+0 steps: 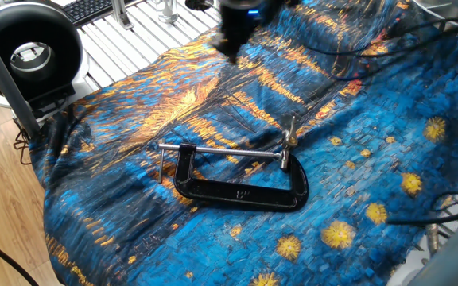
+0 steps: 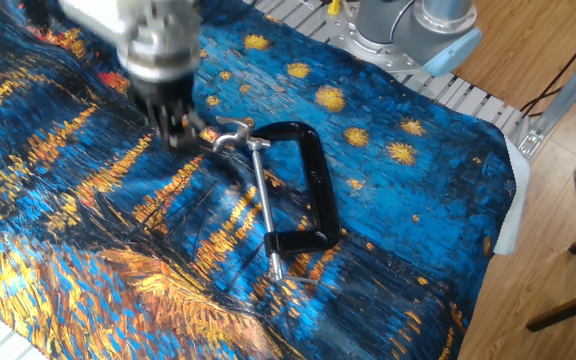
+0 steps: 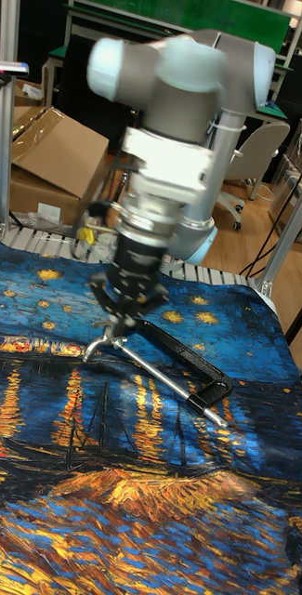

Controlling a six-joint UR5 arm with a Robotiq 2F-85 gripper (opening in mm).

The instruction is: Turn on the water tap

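The water tap [image 1: 290, 137] is a small silver faucet with a curved spout at the end of the long screw of a black C-clamp [image 1: 241, 192] lying on the painted cloth. It also shows as the water tap [image 2: 234, 135] and the water tap [image 3: 100, 345]. My gripper [image 1: 235, 46] is blurred by motion and hangs in the air behind the clamp, apart from the tap. Seen from the other side, the gripper [image 2: 180, 132] sits just left of the tap. In the tall view the gripper [image 3: 120, 321] is right above it, fingers tapering together, holding nothing.
A blue and orange painted cloth [image 1: 133, 103] covers the table. A black ring-shaped device [image 1: 30, 52] stands at the far left corner. Black cables [image 1: 348, 59] trail over the cloth at the back. The robot base [image 2: 408, 30] sits beyond the cloth's edge.
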